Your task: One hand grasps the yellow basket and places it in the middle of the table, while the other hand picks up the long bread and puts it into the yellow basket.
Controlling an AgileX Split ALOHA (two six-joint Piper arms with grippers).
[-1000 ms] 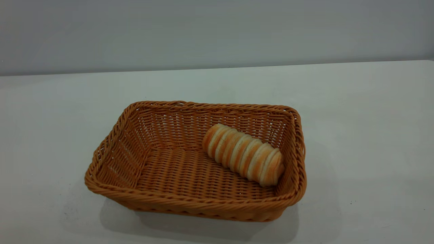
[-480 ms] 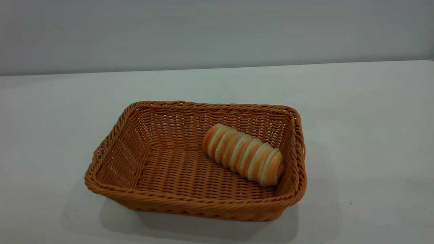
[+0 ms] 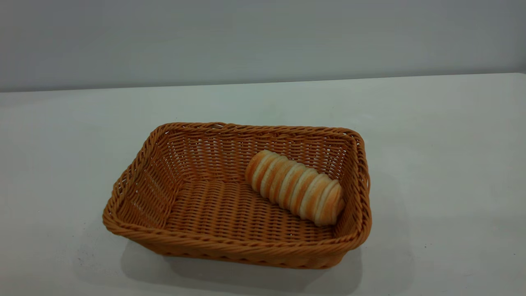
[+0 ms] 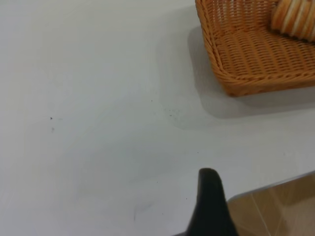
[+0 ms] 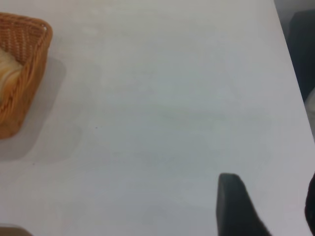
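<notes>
A: On the white bench (image 3: 444, 135), in the exterior view, the yellow basket (image 3: 230, 246) sits roughly mid-surface, flat on its base. Neither arm shows here.

B: And the long bread (image 3: 295, 187)?

A: Inside the basket, lying on the woven floor toward the right-hand side, set at a slant — one end near the far wall, the other close to the right wall. It looks to touch or nearly touch that right wall; I cannot tell which.

B: Move to the left wrist view.

A: One black fingertip (image 4: 210, 204) of the left end effector rises into the picture, hanging over bare bench near its edge, with a brown floor (image 4: 280, 206) showing past that edge. The basket (image 4: 256, 73) is well apart from it, and a piece of the bread (image 4: 294, 18) peeks over the rim. Only that one finger shows, so whether the left end effector is spread or pressed together I cannot tell.

B: Right wrist view?

A: Much the same. A dark finger (image 5: 235, 206) of the right end effector hangs over bare bench (image 5: 172, 113), and a dark sliver at the picture's edge may be its mate — a clear gap lies between them, though I cannot tell its state for sure. A corner of the basket (image 5: 34, 64) sits well apart, with a bit of bread (image 5: 7, 66) inside.
</notes>
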